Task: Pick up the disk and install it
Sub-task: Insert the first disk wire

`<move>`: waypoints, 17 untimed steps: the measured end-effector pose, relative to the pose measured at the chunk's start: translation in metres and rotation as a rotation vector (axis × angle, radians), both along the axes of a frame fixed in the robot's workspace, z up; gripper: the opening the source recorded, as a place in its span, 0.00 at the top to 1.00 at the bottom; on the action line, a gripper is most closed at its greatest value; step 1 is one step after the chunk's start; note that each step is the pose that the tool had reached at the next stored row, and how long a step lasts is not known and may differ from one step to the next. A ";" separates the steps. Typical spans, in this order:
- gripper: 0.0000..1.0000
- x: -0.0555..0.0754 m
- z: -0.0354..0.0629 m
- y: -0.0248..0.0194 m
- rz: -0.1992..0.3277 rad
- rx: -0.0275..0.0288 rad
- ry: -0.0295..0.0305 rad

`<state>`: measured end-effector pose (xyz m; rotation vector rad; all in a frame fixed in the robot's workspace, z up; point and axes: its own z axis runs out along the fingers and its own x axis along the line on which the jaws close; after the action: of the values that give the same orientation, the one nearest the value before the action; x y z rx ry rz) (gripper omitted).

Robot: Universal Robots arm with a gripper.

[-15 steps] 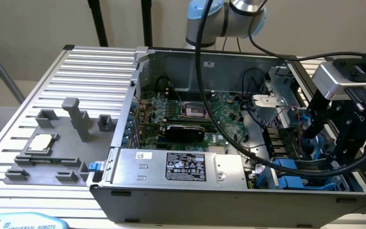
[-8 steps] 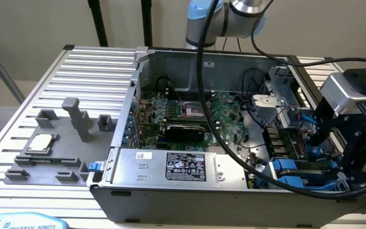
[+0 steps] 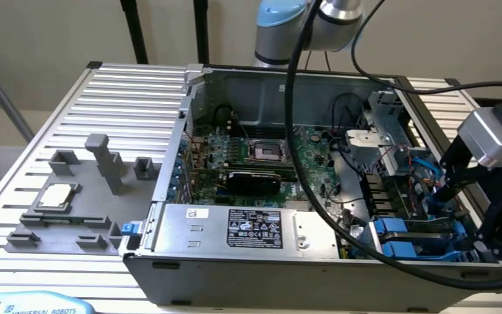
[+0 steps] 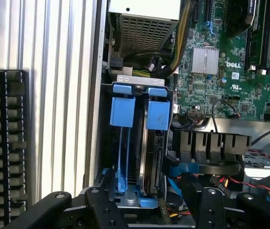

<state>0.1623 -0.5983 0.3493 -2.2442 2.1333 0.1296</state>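
Gripper [image 4: 142, 205]: hovers straight over the drive bay [image 3: 412, 235], fingers spread wide, grasping nothing.
Disk [image 4: 154, 152]: stands on edge inside the drive bay, in the slot on the motherboard side. Its blue carrier tab faces up, apart from the fingers.
Second carrier [image 4: 123, 107]: sits in the bay's other slot, just beside the disk, and looks empty between its rails.
Cables [image 4: 264, 164]: red and blue leads lie just beside the bay, near the black fan shroud [image 4: 211, 143].
Motherboard [image 4: 230, 71]: lies beyond the bay, deeper in the open case.
Silver box [image 3: 233, 226]: beside the bay, along the case wall.
Chip [image 3: 55, 195]: on a grey fixture on the table [image 3: 129, 98], well apart from the bay.
Step in hand: judging by how things lie, the install end. The disk is in its slot and the hand is free.
What any further move calls for: a straight line over the narrow slot, clear of the cables. I cannot tell whether the carrier is fully latched.
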 end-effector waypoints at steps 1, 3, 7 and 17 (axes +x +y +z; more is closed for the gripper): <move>0.33 0.001 0.0000 -0.0001 0.002 0.0059 -0.0001; 0.33 0.003 -0.0005 -0.0002 0.005 0.0164 0.0000; 0.42 0.005 -0.0026 -0.0002 0.021 0.0238 0.0001; 0.58 0.010 -0.0021 -0.0004 0.065 0.0362 0.0000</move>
<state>0.1721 -0.5987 0.3472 -2.2942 2.0414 0.1690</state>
